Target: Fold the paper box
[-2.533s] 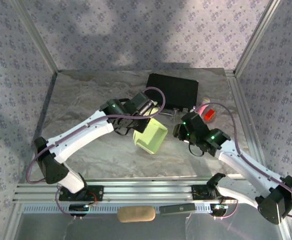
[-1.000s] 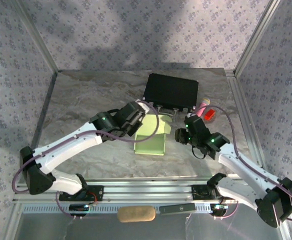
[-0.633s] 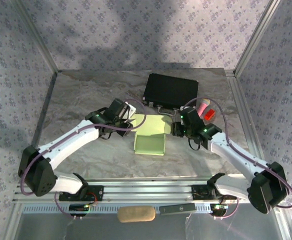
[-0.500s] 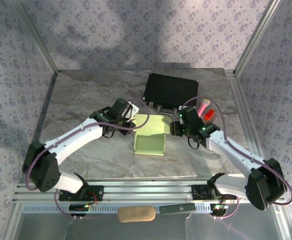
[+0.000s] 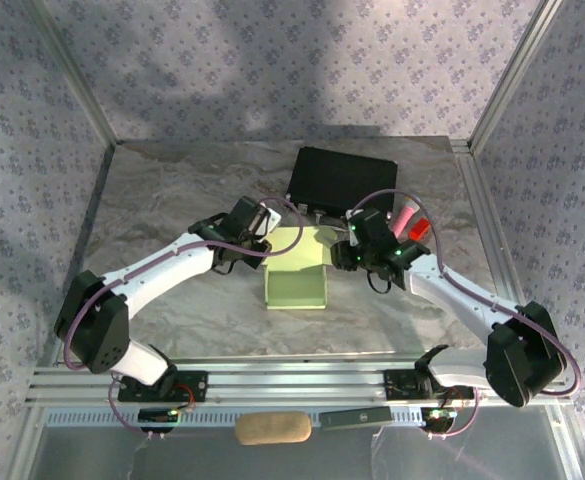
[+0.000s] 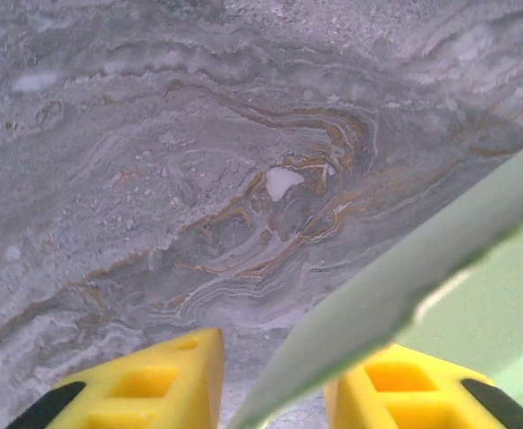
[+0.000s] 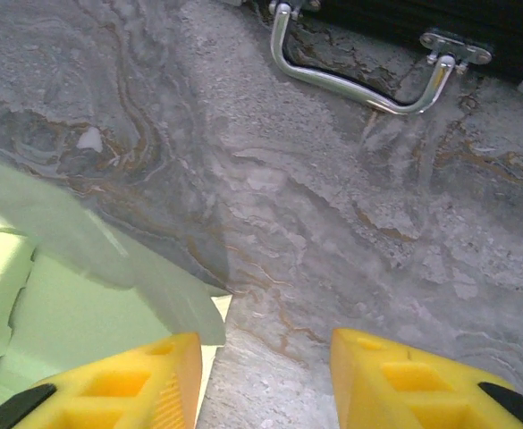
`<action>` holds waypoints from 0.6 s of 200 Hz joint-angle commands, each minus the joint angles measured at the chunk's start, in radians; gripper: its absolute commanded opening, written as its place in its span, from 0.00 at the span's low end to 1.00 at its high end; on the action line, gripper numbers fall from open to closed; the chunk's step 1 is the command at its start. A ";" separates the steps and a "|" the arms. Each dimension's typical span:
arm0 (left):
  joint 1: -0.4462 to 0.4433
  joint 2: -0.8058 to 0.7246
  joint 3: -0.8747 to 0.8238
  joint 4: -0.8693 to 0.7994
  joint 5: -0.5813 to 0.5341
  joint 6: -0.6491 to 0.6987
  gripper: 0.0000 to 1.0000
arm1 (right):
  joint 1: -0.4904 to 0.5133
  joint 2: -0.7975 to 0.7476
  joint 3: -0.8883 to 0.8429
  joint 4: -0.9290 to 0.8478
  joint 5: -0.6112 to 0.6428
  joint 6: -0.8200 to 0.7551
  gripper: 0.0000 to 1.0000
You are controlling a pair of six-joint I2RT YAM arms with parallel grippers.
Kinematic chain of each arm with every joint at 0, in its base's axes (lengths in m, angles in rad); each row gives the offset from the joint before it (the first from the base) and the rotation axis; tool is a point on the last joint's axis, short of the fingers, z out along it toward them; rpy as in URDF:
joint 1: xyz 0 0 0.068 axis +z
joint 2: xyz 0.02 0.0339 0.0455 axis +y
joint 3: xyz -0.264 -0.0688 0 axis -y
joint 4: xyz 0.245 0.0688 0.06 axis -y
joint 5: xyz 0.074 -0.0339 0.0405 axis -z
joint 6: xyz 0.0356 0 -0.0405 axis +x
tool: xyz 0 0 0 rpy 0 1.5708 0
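the paper box (image 5: 297,272) lies near the middle of the worktop (image 5: 172,200), a little toward the near edge. it is pale yellow-green. its near part stands up as a shallow open tray, and a flat flap spreads toward the far edge.

the left gripper (image 5: 270,234) sits at the flap's far left corner and the right gripper (image 5: 341,257) at its right side, so the two arms close in on the box from either hand.

from the left wrist, the left gripper (image 6: 277,359) has its yellow fingers (image 6: 154,380) partly apart. the flap's thin edge slants down into the gap between them and lies over the inner side of the right-hand finger. there is bare worktop on the other side of it, so the card looks loose there, not pinched.

from the right wrist, the right gripper (image 7: 265,347) stands open too, with nothing in it. a corner of the card (image 7: 109,268) ends just beside its left-hand finger (image 7: 118,384).

a black case (image 5: 344,180) lies at the far edge, right of centre, with its metal handle (image 7: 359,82) turned toward the box. a small pink and red thing (image 5: 410,222) lies just beside the case, toward the right edge.
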State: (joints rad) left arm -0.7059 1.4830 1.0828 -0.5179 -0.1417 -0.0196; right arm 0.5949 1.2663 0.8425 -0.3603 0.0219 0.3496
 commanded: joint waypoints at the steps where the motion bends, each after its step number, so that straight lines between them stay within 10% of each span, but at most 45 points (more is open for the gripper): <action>1: 0.004 -0.024 0.003 0.023 0.011 -0.034 0.26 | 0.015 -0.013 0.031 0.002 0.009 -0.004 0.43; 120: -0.037 -0.026 0.008 0.017 -0.043 0.007 0.13 | -0.001 0.068 0.118 -0.029 0.058 -0.074 0.49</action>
State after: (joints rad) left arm -0.7406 1.4799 1.0824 -0.5110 -0.1722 -0.0460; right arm 0.6258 1.3022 0.9043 -0.3664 0.0467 0.3294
